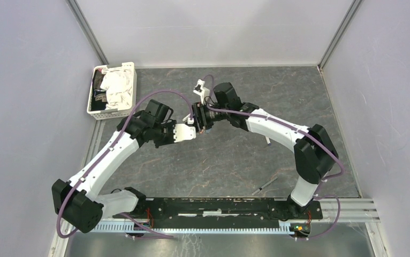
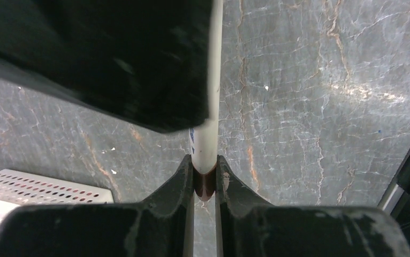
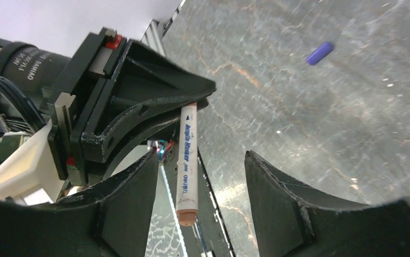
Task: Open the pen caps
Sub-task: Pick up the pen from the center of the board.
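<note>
Just toward 12 o'clock from the middle of the desk [image 1: 245, 160], the two arms meet. The left gripper [image 2: 205, 167] is clamped on the brown cap [image 2: 205, 184] at one end of a white pen [image 2: 212, 96]. The right gripper [image 3: 202, 158] is spread wide, a finger on either side of the barrel and neither touching it. A loose purple cap [image 3: 319, 53] lies on the desk at 1 o'clock in the right wrist view. A white basket [image 1: 111, 113] sits at 10 o'clock.
</note>
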`<action>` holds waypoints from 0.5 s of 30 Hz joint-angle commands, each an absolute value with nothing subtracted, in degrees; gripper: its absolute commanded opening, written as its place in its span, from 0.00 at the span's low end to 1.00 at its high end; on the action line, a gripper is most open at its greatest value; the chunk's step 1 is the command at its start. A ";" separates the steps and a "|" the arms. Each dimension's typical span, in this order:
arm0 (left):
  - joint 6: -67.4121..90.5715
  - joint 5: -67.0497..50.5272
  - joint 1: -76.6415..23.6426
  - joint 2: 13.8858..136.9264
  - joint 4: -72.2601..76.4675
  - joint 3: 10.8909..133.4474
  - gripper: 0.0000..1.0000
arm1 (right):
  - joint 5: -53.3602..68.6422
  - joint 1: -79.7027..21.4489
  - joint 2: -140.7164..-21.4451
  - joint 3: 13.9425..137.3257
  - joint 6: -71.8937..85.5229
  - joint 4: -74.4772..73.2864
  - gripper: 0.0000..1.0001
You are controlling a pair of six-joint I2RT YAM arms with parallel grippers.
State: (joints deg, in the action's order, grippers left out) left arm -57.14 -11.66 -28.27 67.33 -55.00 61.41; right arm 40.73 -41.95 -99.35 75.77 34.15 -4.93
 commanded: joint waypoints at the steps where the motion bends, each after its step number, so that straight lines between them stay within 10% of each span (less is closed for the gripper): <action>1: -60.29 -8.86 -29.44 66.40 -55.08 61.39 0.02 | 45.76 -44.15 -101.55 75.50 33.71 -2.94 0.64; 7: -60.29 -8.09 -31.20 66.20 -55.16 61.44 0.02 | 47.51 -44.63 -104.41 76.07 34.64 -1.60 0.53; 15: -61.85 -13.11 -32.25 65.22 -58.74 61.98 0.08 | 51.12 -44.60 -103.83 73.72 36.42 4.78 0.08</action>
State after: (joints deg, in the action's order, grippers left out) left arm -58.39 -8.54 -31.53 67.16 -55.86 61.36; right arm 48.45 -44.99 -104.99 75.57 35.81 -2.35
